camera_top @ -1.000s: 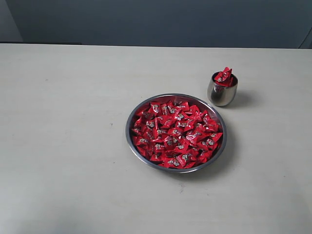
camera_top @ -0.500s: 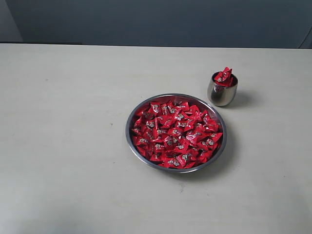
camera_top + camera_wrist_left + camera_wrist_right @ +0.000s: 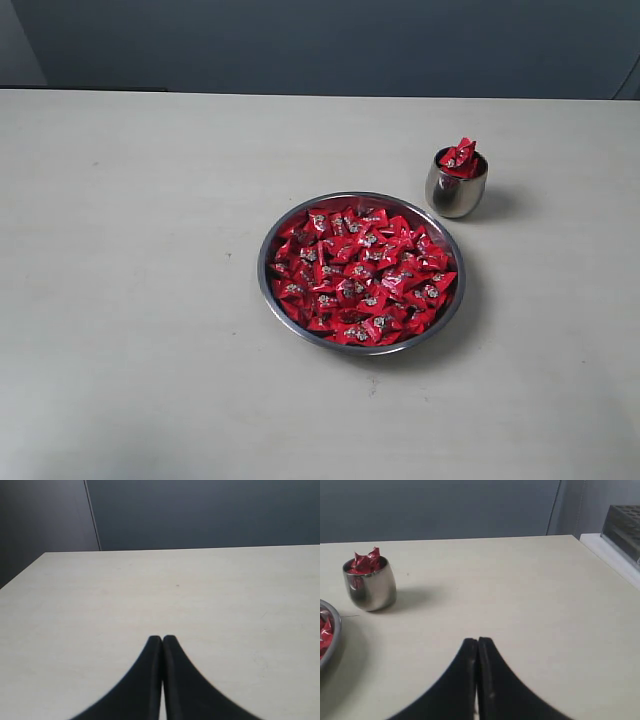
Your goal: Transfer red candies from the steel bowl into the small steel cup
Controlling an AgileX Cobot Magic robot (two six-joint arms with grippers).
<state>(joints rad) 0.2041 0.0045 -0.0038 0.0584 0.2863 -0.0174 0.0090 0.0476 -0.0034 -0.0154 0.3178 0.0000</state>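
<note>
My right gripper (image 3: 478,641) is pressed together and empty over bare table (image 3: 545,605), well clear of the steel bowl (image 3: 262,262). My left gripper (image 3: 162,639) is closed on nothing too, with the bowl out of its sight.

In the bowl, the red candies (image 3: 362,275) lie so crowded that pinching one may drag its neighbours over the rim. Just beyond the bowl's far rim, to its right, the small steel cup (image 3: 456,190) is already heaped past its lip. Another candy could slide off, or a nudge could tip the cup.

The candies look glossy, crinkled and overlapping, with small silvery marks.
</note>
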